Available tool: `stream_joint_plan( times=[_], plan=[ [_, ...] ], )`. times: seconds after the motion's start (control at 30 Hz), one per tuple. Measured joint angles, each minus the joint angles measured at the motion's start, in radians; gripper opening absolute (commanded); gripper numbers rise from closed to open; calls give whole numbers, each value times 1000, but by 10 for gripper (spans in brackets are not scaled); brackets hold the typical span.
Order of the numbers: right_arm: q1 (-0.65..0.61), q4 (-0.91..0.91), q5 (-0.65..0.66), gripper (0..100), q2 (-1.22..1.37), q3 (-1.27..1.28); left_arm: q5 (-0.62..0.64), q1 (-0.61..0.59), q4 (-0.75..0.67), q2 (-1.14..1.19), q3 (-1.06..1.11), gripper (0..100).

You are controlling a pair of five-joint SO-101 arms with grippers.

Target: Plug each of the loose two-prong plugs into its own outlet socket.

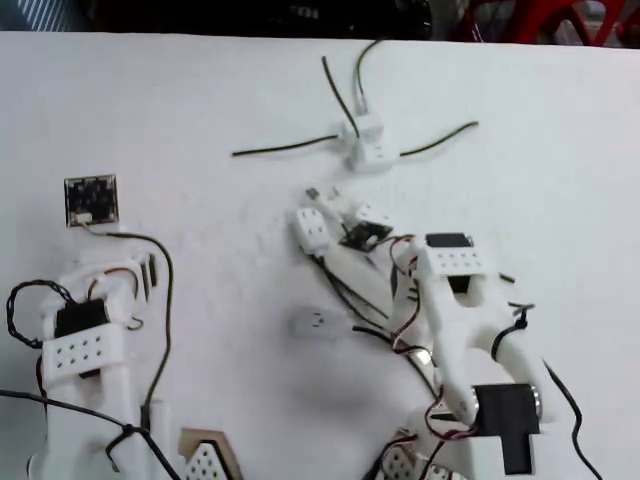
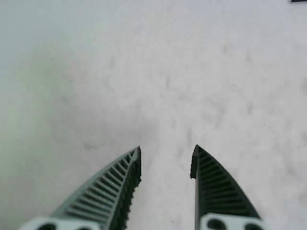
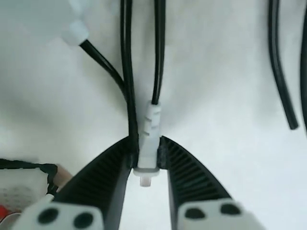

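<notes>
Clamping white plug [image 3: 151, 122], right end effector [image 3: 146, 141]; prongs indistinct.

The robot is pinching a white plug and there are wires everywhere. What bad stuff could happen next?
1. The right gripper has its fingers shut on the white plug, but a second black cord looks squeezed in beside it. That could twist the plug or drag the extra cord along.
2. In the high view, black cords lie tangled beside that arm, so lifting the plug might tug the others too.
</notes>
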Motion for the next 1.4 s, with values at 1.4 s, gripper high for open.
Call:
stream_joint_plan(
  times=[1.4],
  plan=[
    [-279,-253,-601,17,-1088,213,0,20,-80,0,46,181]
  ],
)
